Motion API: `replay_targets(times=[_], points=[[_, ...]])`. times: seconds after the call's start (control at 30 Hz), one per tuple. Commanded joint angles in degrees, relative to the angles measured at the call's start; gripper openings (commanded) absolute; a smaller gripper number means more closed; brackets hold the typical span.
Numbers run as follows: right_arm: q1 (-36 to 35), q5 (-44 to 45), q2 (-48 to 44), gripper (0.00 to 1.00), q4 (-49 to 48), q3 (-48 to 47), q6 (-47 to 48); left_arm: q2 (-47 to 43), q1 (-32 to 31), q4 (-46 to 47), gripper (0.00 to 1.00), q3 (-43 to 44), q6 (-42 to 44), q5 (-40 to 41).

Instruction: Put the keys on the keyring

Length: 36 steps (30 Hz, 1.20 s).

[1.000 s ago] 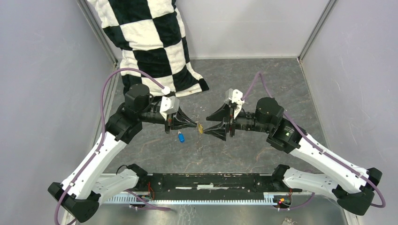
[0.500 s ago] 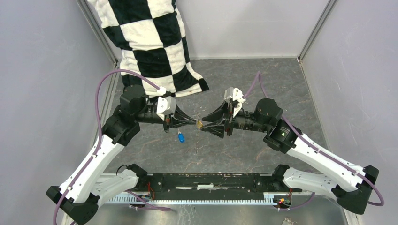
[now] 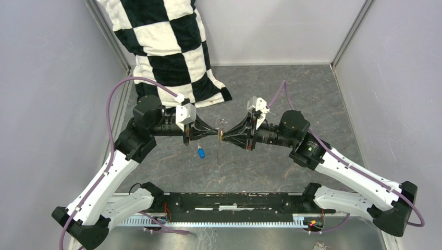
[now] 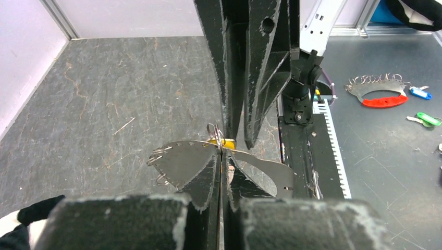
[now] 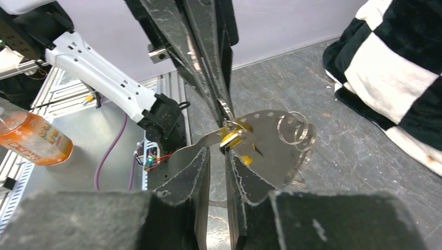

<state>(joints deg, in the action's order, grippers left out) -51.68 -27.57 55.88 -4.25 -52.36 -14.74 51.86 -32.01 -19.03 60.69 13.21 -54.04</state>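
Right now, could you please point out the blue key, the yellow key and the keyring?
blue key (image 3: 201,152): top view, its blue head.
yellow key (image 5: 233,136): right wrist view, its yellow head.
keyring (image 5: 270,153): right wrist view, its flat plate.

No text, brand, number or sign can be read in any view. The marks on the orange bottle (image 5: 32,138), seen from the right wrist beside the tabletop, are too blurred to make out.
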Motion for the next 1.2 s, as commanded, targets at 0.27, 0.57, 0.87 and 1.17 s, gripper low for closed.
replay_targets(times=[0.27,0.57,0.87,1.17], points=[[-0.09,6.47,0.0,0.33,-5.59,1.76,-2.19,-2.21,-0.07,6.53,0.02,-1.08,-4.18,2.24],[-0.09,6.94,-0.12,0.03,-6.97,2.6,-2.64,-2.36,-0.07,6.56,0.02,-1.48,-4.03,3.03],[-0.06,6.4,-1.51,0.0,-2.67,2.44,-1.03,-3.45,-0.07,9.42,0.02,-3.36,-4.56,5.55],[-0.04,4.92,-2.47,0.0,0.53,2.54,-0.15,-3.99,-0.07,11.17,0.02,-4.08,-5.15,6.72]])
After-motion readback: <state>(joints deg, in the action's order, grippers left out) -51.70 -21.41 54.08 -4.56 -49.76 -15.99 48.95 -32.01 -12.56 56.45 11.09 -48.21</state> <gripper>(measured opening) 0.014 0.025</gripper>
